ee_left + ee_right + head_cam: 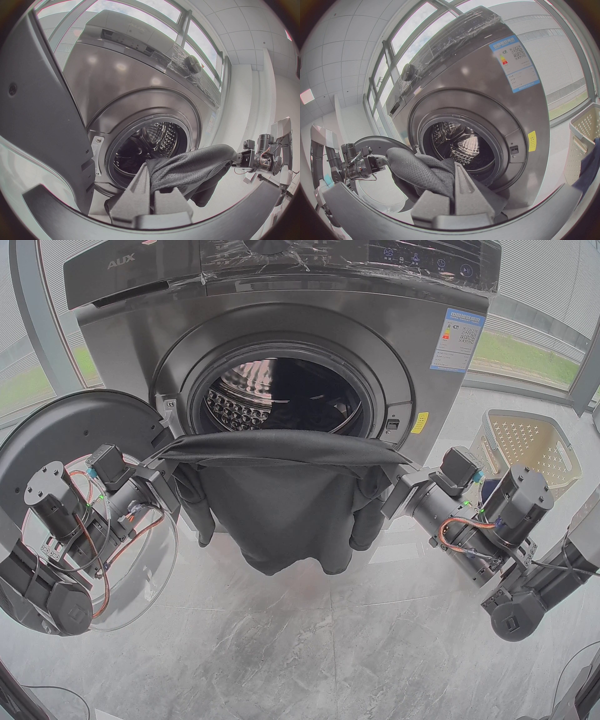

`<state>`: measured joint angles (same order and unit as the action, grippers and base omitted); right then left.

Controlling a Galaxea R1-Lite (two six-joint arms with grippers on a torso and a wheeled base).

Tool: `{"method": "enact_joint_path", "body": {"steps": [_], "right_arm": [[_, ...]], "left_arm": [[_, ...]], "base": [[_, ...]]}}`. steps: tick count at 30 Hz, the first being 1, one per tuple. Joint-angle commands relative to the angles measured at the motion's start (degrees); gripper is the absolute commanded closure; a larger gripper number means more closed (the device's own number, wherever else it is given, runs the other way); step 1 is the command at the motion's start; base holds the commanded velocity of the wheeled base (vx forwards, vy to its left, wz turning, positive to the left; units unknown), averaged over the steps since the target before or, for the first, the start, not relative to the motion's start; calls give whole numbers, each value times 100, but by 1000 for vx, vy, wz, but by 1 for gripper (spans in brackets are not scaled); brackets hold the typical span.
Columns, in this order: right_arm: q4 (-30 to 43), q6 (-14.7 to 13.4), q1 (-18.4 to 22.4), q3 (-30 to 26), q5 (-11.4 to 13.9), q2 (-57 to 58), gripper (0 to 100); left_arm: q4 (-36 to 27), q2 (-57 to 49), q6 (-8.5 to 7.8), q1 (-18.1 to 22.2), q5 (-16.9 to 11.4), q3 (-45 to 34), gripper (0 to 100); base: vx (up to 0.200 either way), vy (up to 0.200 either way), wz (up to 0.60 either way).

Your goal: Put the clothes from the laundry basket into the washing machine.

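I see my left claw and my right claw holding one dark shirt between them. Each claw is squeezed tight on one top corner of the shirt. The left claw pinches the left corner and the right claw pinches the right corner. The top edge of the shirt is pulled almost flat from one claw to the other, like a rope. The rest of the shirt hangs down from that edge, with a sleeve dangling near each claw. It does not touch the floor.

The shirt hangs right in front of the washing machine. Its top edge runs across the bottom rim of the round hole. It is not inside the shiny drum yet. Deep in the drum I see something dark, but I cannot tell what it is.

From the left wrist, the left claw has the mesh cloth of the shirt bunched between its fingers. From the right wrist, the right claw grips the shirt the same way.

The round door is swung wide open at the machine's left side, behind my left arm. The laundry basket sits on the floor by the machine's right front corner, behind my right arm. A bit of blue cloth shows at the basket's near edge.
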<state>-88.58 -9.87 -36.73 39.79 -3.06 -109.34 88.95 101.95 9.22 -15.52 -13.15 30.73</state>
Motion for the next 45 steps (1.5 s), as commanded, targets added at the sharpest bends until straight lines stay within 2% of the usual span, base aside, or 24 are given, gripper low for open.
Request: {"method": "enact_joint_path", "body": {"steps": [1, 11, 14, 24, 25, 31, 41, 42, 45], "right_arm": [[-2, -6, 17, 2, -2, 211, 100], [7, -41, -97, -270, -19, 229, 100], [-19, -50, -203, -367, -19, -483, 100], [7, 3, -300, 266, 34, -1925, 100], [7, 12, -344, 459, 69, -2197, 100], [-2, 3, -396, 1083, 69, -2768, 100], [-2, 38, -388, 1426, 51, -3102, 100], [-2, 38, -396, 1426, 51, -3102, 0], [-10, 47, -396, 1453, 51, -3155, 0]], "left_arm": [[8, -8, 1, 5, 6, 12, 100], [8, -44, -8, -127, 23, -6, 100], [-1, -61, 10, -461, 23, -32, 100], [8, 62, -8, -883, 15, -138, 100], [8, 79, -16, -953, 23, -155, 100], [-1, 79, -16, -1050, 32, -190, 100], [8, 88, -16, -1041, 32, -103, 100], [-1, 88, -16, -1032, 32, -85, 100], [-1, 88, -8, -1032, 32, -32, 100]], "base": [[0, 0, 0], [0, 0, 0], [0, 0, 0], [0, 0, 0], [0, 0, 0], [0, 0, 0], [0, 0, 0], [0, 0, 0], [0, 0, 0]]}}
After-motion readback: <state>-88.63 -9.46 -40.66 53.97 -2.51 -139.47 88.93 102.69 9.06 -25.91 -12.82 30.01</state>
